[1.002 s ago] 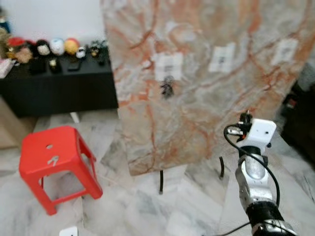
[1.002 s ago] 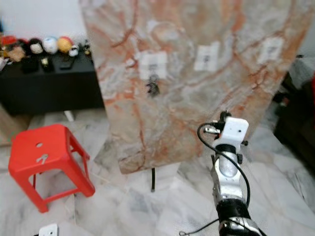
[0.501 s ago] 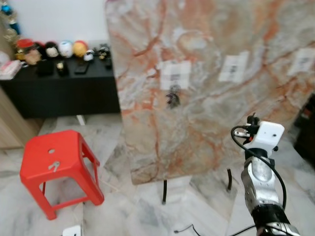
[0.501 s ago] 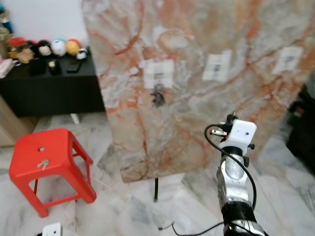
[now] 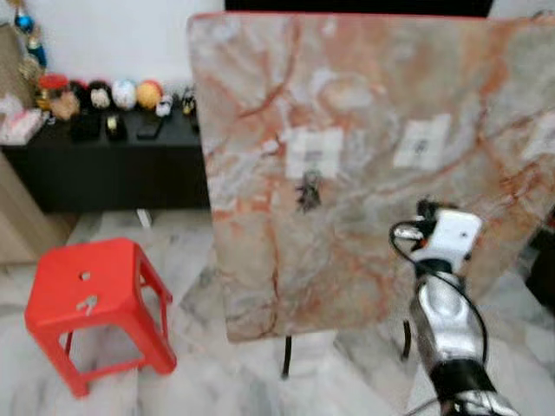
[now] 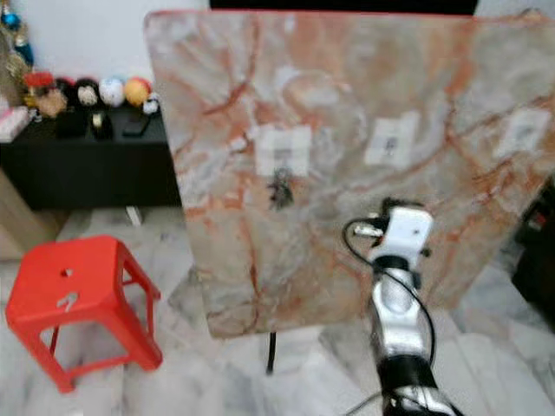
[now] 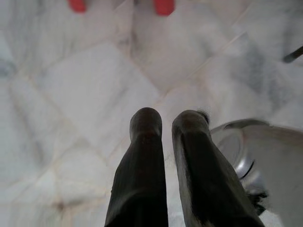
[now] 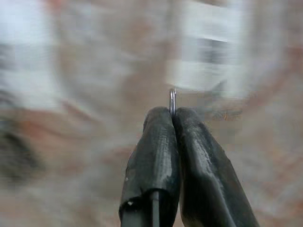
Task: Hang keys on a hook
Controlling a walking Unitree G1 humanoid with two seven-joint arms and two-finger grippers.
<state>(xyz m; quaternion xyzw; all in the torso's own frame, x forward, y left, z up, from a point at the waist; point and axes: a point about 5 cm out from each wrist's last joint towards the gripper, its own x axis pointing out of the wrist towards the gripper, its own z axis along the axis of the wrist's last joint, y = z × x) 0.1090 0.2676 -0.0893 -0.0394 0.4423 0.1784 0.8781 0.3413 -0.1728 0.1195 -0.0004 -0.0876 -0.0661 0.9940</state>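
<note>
A tall marble-patterned board stands on thin black legs in the middle of the room, and everything else sits around it. White labels are stuck across its face, and a dark bunch of keys already hangs just below the leftmost one. The right arm is raised in front of the board's lower right part. The right gripper points at the board, its two black fingers pressed together on a thin metal ring that pokes out just past the tips; the rest of that item is hidden. The left gripper hangs over the marble floor, fingers a narrow gap apart, holding nothing. Left of the board is a red plastic stool; behind it, a black cabinet carrying small figurines.
</note>
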